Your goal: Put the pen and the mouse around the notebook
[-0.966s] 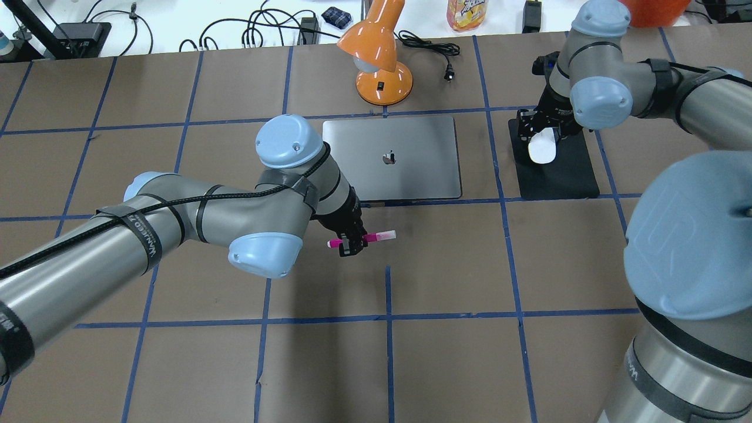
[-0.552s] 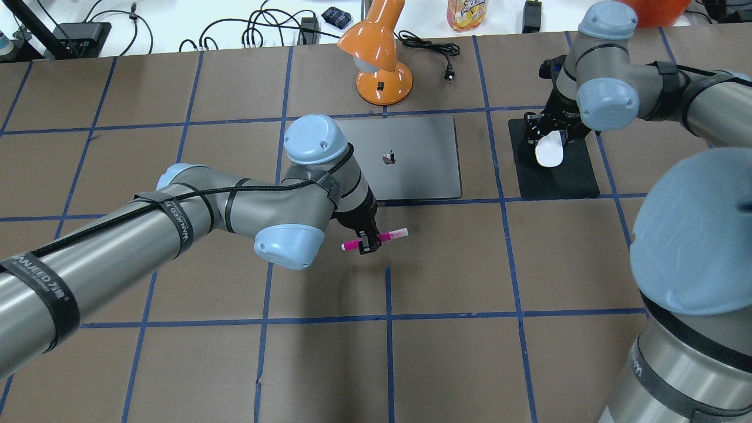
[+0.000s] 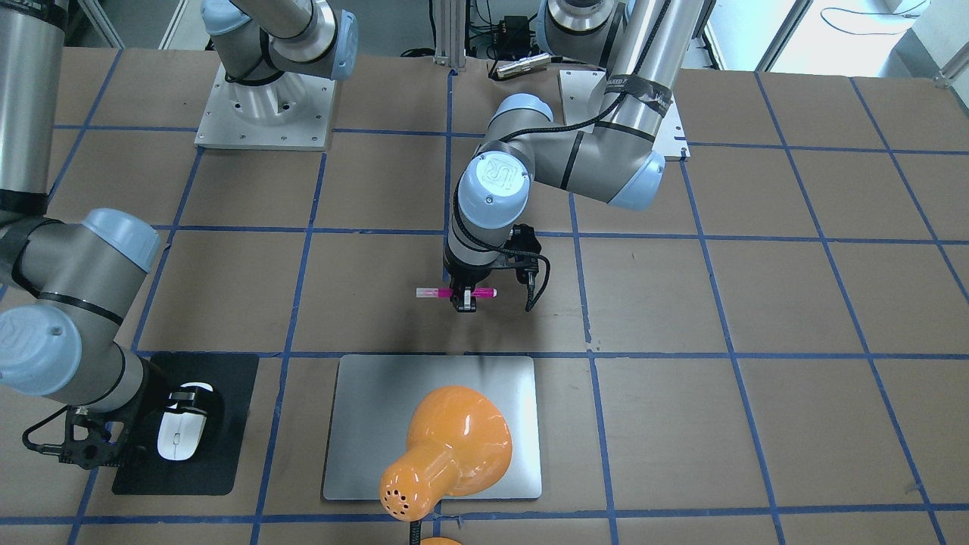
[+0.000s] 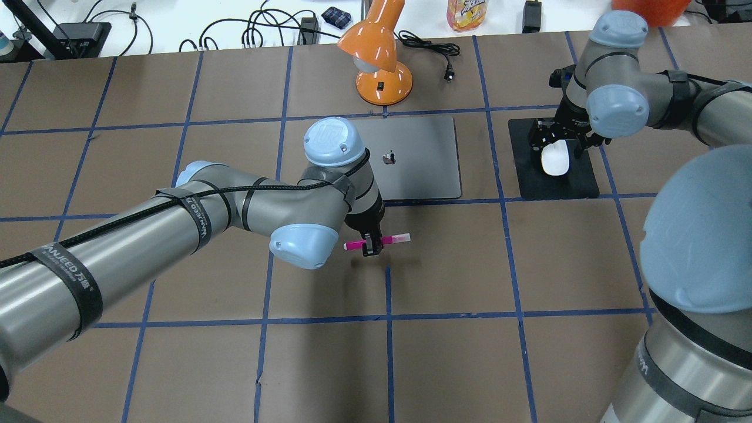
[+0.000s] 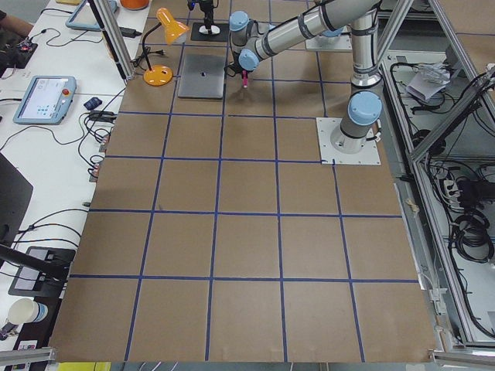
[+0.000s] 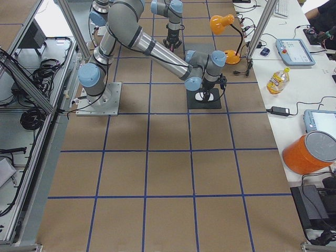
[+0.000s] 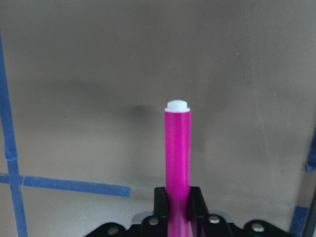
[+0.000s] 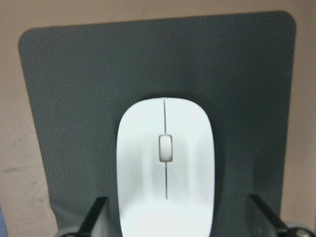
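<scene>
Left gripper [image 4: 371, 245] clenched on pen [image 4: 392, 238], held level above table [image 4: 470, 264], near notebook [image 4: 417, 164] front edge. Right gripper [image 4: 556, 150] released, fingers straddling mouse [image 8: 165, 163] resting on black mat [image 8: 74, 98], beside notebook on robot's right.

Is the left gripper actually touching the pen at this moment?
Touching. The left wrist view shows the pen pinched in the left gripper, with no gap visible on either side of it.
</scene>
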### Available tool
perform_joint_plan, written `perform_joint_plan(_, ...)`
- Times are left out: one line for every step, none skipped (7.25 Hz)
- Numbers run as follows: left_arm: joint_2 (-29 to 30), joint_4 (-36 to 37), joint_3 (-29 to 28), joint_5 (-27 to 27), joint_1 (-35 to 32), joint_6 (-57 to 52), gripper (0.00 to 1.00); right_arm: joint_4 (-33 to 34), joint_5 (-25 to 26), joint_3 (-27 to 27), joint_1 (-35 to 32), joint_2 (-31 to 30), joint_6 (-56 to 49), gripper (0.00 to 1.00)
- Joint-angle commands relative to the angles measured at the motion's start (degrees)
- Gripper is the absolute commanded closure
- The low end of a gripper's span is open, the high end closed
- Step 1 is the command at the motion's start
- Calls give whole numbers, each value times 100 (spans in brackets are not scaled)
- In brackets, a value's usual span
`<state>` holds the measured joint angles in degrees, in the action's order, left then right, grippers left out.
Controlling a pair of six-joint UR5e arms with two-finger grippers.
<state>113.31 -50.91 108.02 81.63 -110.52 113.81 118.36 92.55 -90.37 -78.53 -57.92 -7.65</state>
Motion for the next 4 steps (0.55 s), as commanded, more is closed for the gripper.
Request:
perform_joint_plan(51, -7, -9, -32, -39, -26, 96, -627, 35, 46, -240, -786, 87, 0)
perform_joint_plan(68, -7, -9, -24, -66, -26, 88, -874, 18, 46, -651, -1278, 262, 0)
perform_joint_plan(68, 19, -9, 28, -136, -34, 77, -1076, 18, 46, -908, -1753, 403, 0)
perform_joint_plan(42, 37, -9, 29, -162, -43, 69, -1679, 18, 133, -954, -2245, 448, 0)
